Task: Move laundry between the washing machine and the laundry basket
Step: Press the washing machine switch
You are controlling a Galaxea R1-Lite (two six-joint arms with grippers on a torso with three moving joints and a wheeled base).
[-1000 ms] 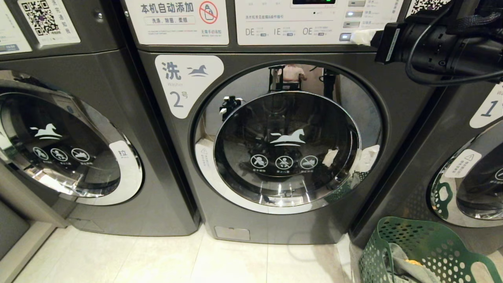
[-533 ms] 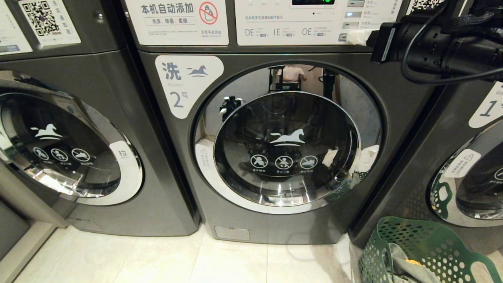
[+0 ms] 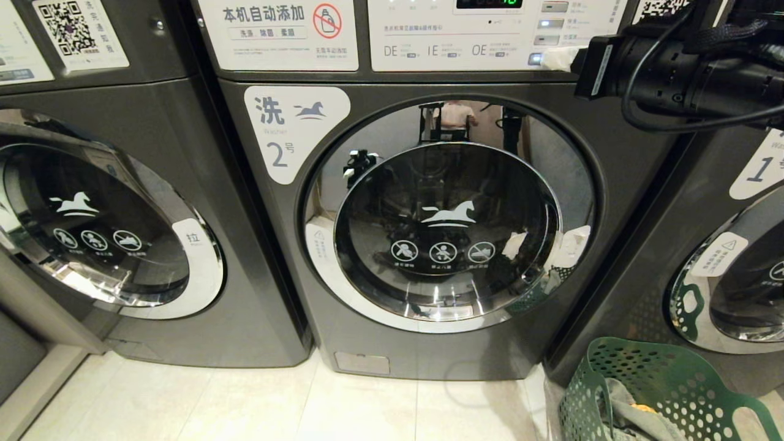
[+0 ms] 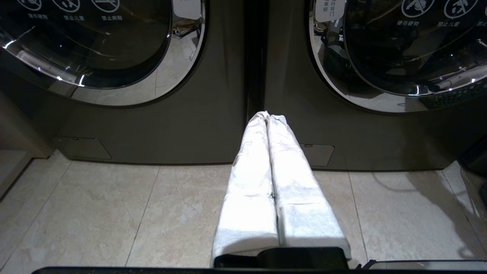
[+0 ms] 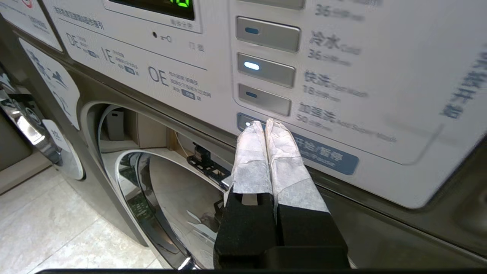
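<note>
Straight ahead of me stands the washing machine (image 3: 441, 233), the dark grey front-loader with the white label reading 2, and its round chrome-rimmed glass door (image 3: 447, 233) is shut. To either side stand two like washers, one with no number showing on my left (image 3: 122, 214) and one labelled 1 on my right (image 3: 723, 257), their doors also closed. Across the top of the middle machine runs the white control panel (image 3: 490, 30), with a green display lit and a column of grey buttons. Down at my lower right, on the pale tiled floor (image 3: 245, 404) just beside the washer labelled 1, sits the laundry basket (image 3: 661, 380), green and perforated; the laundry (image 3: 637, 419) lies inside it, a grey garment with a small patch of orange-yellow showing on top. I see no red-pink piece from here. My right arm reaches in from the upper right, and my right gripper (image 5: 265, 123) has its white-wrapped fingers pressed together, holding nothing, their tips at the blue start/pause button (image 5: 323, 154) at the bottom of the button column; whether they touch it I cannot tell. My left gripper (image 4: 267, 115) hangs low, fingers pressed together and empty, pointing at the dark gap between the middle washer and its left neighbour, above the floor tiles.
</note>
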